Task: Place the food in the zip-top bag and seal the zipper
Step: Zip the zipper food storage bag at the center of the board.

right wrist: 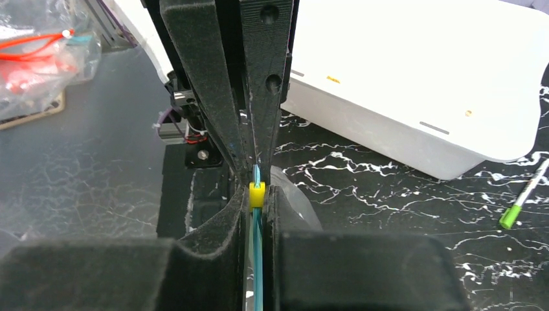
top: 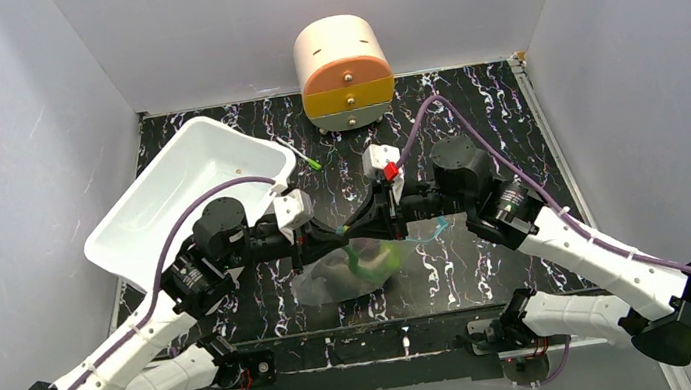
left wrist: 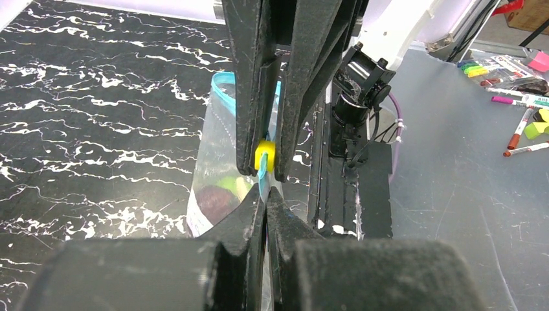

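Sealing step: both hands meet over the crinkly clear plastic zip-top bag (top: 333, 282), which hangs above the glossy black marbled counter (top: 474, 128) just beside the white rectangular plastic tub (top: 188, 175). The left hand (left wrist: 265, 202) is clenched on the thin teal-blue zipper strip (right wrist: 257, 259). The right hand (right wrist: 257, 197) pinches the same strip at the small yellow blocky slider (right wrist: 257, 194). Best: left anchors the strip taut, right pulls straight along it; the film looks floppy and slick. The lime-green round fruit (left wrist: 228, 184) and dark purple-brown ball (left wrist: 208, 197) sit inside the bag.
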Robot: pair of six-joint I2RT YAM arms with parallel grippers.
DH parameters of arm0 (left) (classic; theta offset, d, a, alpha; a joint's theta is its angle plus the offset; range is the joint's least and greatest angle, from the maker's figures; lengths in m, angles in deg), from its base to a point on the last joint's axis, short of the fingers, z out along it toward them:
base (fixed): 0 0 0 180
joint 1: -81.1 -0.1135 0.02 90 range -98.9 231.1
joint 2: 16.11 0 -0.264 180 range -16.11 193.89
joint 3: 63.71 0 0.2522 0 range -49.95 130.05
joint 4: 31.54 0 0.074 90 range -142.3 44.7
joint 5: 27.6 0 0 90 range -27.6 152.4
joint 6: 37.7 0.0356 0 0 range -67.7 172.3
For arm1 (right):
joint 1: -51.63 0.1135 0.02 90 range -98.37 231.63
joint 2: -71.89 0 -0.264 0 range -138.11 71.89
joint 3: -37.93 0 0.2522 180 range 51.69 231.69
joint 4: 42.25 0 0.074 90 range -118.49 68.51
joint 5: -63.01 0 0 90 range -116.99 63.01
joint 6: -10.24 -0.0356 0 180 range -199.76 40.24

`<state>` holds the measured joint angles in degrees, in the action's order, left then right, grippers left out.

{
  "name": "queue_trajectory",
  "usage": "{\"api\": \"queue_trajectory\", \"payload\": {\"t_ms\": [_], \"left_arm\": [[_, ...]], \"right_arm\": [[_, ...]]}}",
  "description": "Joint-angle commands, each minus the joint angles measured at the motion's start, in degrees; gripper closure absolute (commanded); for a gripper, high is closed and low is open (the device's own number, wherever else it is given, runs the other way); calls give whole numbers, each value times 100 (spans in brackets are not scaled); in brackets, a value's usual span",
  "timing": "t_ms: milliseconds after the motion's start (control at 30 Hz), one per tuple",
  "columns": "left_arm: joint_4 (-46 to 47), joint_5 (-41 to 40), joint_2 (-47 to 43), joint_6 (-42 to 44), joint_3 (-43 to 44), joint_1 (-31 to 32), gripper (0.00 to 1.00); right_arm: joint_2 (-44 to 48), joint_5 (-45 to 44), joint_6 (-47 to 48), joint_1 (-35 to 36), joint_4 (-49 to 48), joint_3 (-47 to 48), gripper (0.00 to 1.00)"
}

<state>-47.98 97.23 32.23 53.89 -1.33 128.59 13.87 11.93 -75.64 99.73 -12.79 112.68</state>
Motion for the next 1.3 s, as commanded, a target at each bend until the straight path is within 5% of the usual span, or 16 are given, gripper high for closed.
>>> {"api": "queue_trajectory", "payload": {"t_ms": [0, 633, 767, 1000, 1067, 1133, 1167, 1267], "left_arm": [[265, -89, -353, 147, -130, 22, 100], [619, -731, -1045, -291, -547, 24, 100], [345, -355, -878, -290, -367, 17, 72], [-145, 33, -118, 86, 207, 24, 57], [-235, 172, 93, 202, 390, 20, 63], [-219, 156, 208, 230, 503, 20, 93], [-171, 126, 219, 215, 523, 23, 100], [127, 39, 58, 80, 455, 22, 100]], "right_arm": [[74, 39, 64, 42, -333, -43, 100], [379, -686, 641, 42, 1042, 19, 100], [227, -530, 662, 42, 945, 267, 100], [-164, -313, 839, 42, 1126, 908, 100], [-232, -266, 847, 42, 1170, 1007, 100], [-256, -228, 852, 42, 1166, 1036, 100], [-254, -223, 834, 41, 1163, 1045, 100], [-171, -284, 781, 42, 1216, 970, 100]]}}
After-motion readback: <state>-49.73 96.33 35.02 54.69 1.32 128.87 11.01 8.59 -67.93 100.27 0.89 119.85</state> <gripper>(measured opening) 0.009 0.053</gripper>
